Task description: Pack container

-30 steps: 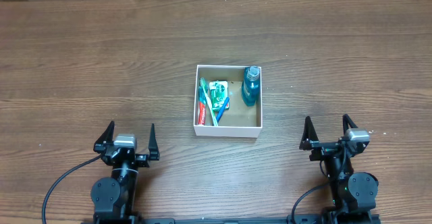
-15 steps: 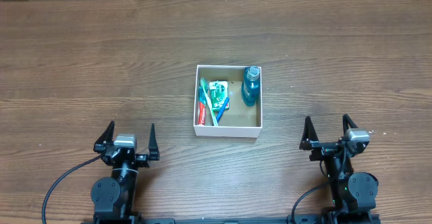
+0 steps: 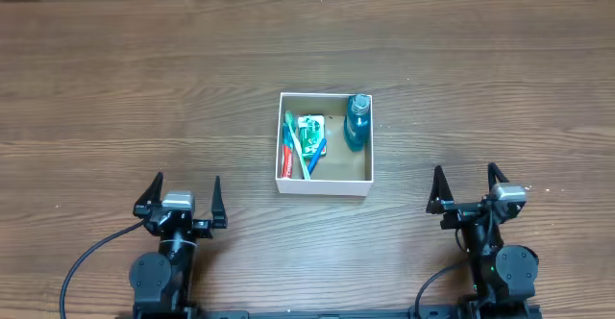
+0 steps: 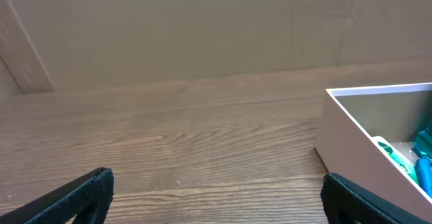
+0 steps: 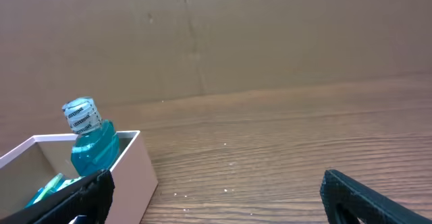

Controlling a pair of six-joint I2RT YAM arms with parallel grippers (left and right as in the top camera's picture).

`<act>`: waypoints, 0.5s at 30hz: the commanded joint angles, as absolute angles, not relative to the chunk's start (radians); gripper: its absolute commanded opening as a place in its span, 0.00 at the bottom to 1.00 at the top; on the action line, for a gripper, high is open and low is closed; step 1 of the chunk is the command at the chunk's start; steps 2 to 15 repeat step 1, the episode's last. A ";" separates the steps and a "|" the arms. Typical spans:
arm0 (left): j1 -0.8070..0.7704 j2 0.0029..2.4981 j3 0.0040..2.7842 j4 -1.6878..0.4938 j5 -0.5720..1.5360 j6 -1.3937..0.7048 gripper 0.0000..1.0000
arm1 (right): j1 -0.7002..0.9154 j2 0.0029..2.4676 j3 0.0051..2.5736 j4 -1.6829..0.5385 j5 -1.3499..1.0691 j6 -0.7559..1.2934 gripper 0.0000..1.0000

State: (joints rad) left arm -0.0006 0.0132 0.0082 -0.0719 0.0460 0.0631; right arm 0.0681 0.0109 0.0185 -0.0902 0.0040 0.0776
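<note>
The container (image 3: 324, 188), a small square white-walled box with a brown floor, sits at the table's middle. Inside lie a blue bottle (image 3: 357, 123) at the right, a green packet (image 3: 310, 134), and toothbrushes with a red tube (image 3: 286, 156) at the left. My left gripper (image 3: 183, 193) is open and empty near the front left, well apart from the box. My right gripper (image 3: 466, 184) is open and empty near the front right. The container's wall shows in the left wrist view (image 4: 344, 150) and in the right wrist view (image 5: 131, 173), with the blue bottle (image 5: 91, 146) rising above it.
A brown cardboard wall (image 4: 202, 28) stands along the table's far edge. The wooden table (image 3: 144, 88) spreads bare around the box on all sides.
</note>
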 commanded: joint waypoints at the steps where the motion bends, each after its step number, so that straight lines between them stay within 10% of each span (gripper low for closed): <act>1: -0.006 0.006 0.005 -0.073 0.053 0.086 1.00 | 0.069 0.003 0.008 -0.084 0.006 0.074 1.00; 15: -0.006 0.006 0.005 -0.073 0.053 0.086 1.00 | 0.069 0.003 0.008 -0.084 0.006 0.074 1.00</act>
